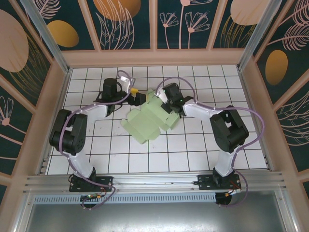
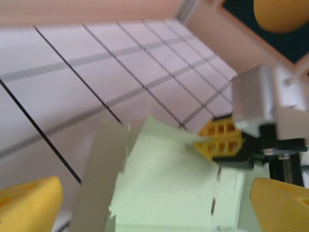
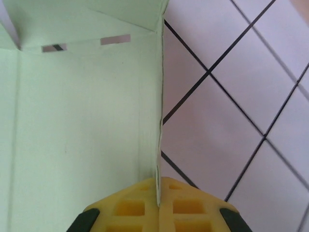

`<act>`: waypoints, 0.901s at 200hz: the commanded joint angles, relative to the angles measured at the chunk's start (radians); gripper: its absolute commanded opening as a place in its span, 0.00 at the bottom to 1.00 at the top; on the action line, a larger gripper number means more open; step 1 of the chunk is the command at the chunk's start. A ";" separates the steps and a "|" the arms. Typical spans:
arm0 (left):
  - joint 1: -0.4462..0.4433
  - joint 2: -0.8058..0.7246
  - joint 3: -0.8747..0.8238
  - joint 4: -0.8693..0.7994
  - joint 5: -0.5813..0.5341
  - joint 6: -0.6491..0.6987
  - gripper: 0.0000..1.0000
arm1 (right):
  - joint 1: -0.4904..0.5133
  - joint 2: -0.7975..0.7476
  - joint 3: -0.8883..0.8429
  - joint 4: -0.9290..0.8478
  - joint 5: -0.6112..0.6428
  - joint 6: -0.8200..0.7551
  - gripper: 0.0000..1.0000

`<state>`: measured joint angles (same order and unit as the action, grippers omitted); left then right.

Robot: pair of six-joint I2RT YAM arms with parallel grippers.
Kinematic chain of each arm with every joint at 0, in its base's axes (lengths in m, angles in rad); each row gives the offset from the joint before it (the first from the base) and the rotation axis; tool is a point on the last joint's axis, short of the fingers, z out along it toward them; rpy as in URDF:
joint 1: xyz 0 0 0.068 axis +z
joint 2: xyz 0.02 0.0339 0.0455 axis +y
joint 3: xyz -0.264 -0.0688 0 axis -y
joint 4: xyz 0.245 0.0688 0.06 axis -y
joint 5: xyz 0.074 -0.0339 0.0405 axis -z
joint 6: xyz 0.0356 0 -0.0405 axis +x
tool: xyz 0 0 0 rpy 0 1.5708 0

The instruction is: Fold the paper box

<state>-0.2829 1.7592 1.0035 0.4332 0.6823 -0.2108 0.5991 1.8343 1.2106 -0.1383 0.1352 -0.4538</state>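
End effector (image 3: 158, 187) — pinching paper box (image 3: 82, 121).

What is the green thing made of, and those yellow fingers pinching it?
The paper box looks like thin card, pale green and matte: sharp creases, cut slots and a very thin edge show. The fingers of the right hand look like hard yellow plastic, dull rather than shiny, with square pockets moulded in; whether they are rubbery I cannot tell.
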 commanded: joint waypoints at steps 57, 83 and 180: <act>0.009 -0.088 -0.095 0.084 -0.138 -0.038 0.99 | -0.151 0.113 0.170 -0.341 -0.504 0.353 0.04; 0.010 -0.076 -0.093 0.075 -0.137 -0.032 0.99 | -0.169 0.138 0.198 -0.363 -0.482 0.362 0.13; 0.008 -0.071 -0.088 0.052 -0.140 -0.009 0.99 | -0.185 0.198 0.248 -0.393 -0.418 0.311 0.27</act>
<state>-0.2768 1.6764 0.9154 0.4919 0.5468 -0.2375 0.4240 2.0125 1.4319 -0.4957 -0.2859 -0.1246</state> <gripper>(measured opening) 0.988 0.270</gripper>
